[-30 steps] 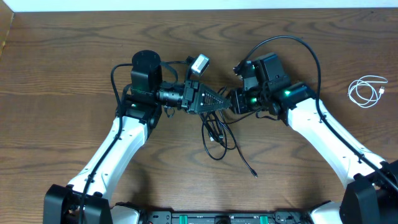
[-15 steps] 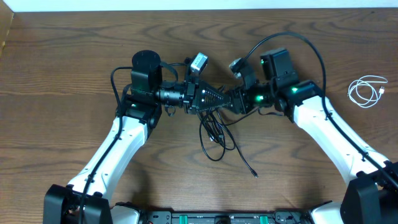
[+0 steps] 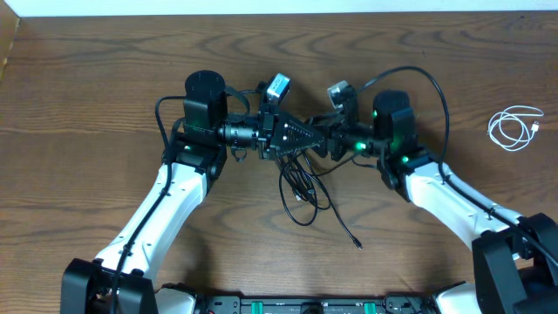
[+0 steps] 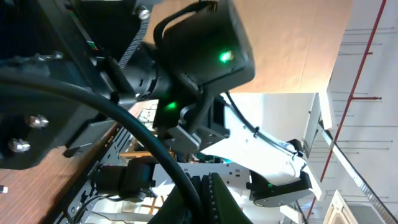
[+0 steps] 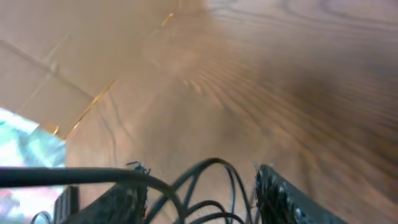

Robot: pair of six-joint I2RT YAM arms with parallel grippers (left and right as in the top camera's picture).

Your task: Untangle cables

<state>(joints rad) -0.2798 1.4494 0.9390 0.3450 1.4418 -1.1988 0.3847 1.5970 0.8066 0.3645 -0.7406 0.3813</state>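
Observation:
A tangle of thin black cables (image 3: 301,187) hangs from between the two grippers down onto the wooden table, with one plug end (image 3: 357,245) trailing toward the front. My left gripper (image 3: 314,135) points right and is shut on a black cable (image 4: 144,135) that runs between its fingers (image 4: 208,190). My right gripper (image 3: 326,142) faces it tip to tip. Its jaws stand open, and black cable loops (image 5: 212,161) rise in the gap of the right gripper (image 5: 199,183). A short white cable (image 3: 514,128) lies coiled at the far right, apart from the rest.
Thicker black cords (image 3: 427,78) arc over the right arm and loop beside the left arm base (image 3: 161,113). The table's far edge (image 3: 279,16) runs along the top of the overhead view.
The right arm's wrist has swung round so that it lines up with the left gripper, and its jaws have opened wider around the cable loops. The left arm has stayed put.

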